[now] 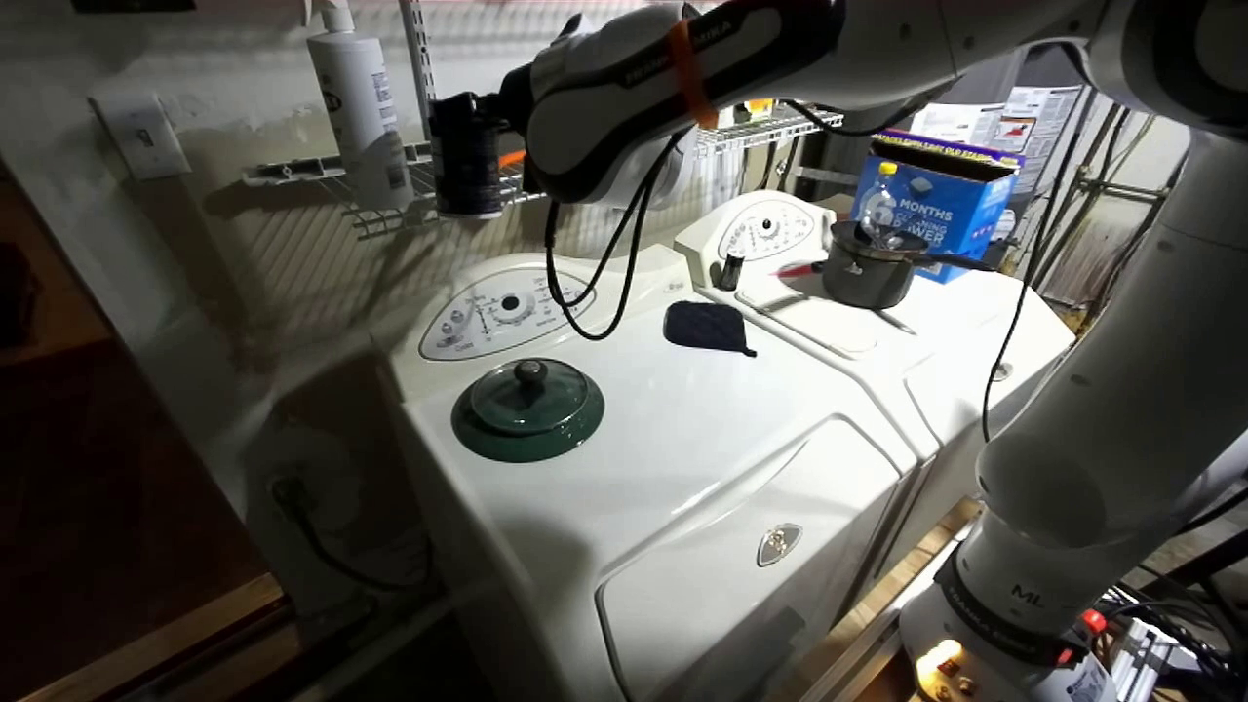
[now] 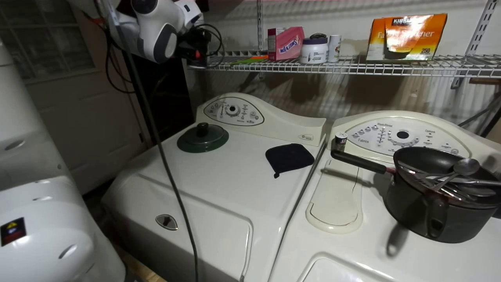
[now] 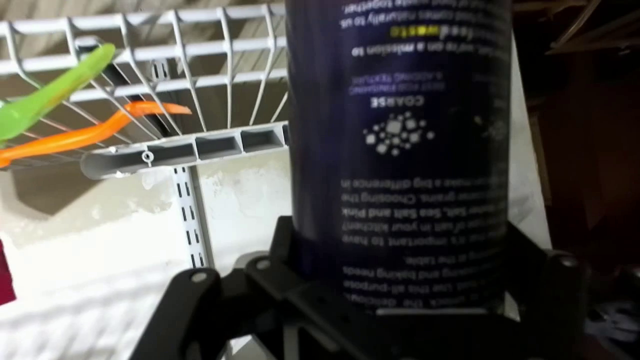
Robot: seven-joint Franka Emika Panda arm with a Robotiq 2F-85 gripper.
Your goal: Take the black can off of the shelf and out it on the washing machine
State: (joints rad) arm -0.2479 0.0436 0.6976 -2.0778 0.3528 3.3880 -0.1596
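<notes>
1. Starting at the left of an exterior view with a tall white bottle (image 1: 361,122), upright near the left end of the white wire shelf (image 2: 344,69), a long rack seen in both exterior views.
2. Moving right to the black can (image 1: 468,166), just beside the bottle in that view, upright at about the shelf's front edge; not possible to tell about contact between base and wires.
3. Held there by the gripper (image 3: 400,240), with fingers snug against both sides of the can's upper part; bearing pale label print, upside down in the wrist view, with the word COARSE.
4. Judging from this grasp, well into taking the can off the shelf, but not yet setting it on the washing machine (image 1: 663,429).
5. Reaching, lower and farther right, a green-rimmed glass lid (image 1: 527,414) with a dark knob, lying on that machine in front of an oval dial panel (image 1: 507,314).
6. Next calling, most likely, for drawing the can away from the wires, carrying it upright, right and down, and standing it gently on the glossy top between lid and navy pot holder (image 1: 707,327) before loosening the fingers.
7. Ending at the right with a second white appliance (image 1: 975,322), bearing a dark pot (image 1: 868,278) and a small shaker (image 1: 731,271); probably best left alone.
</notes>
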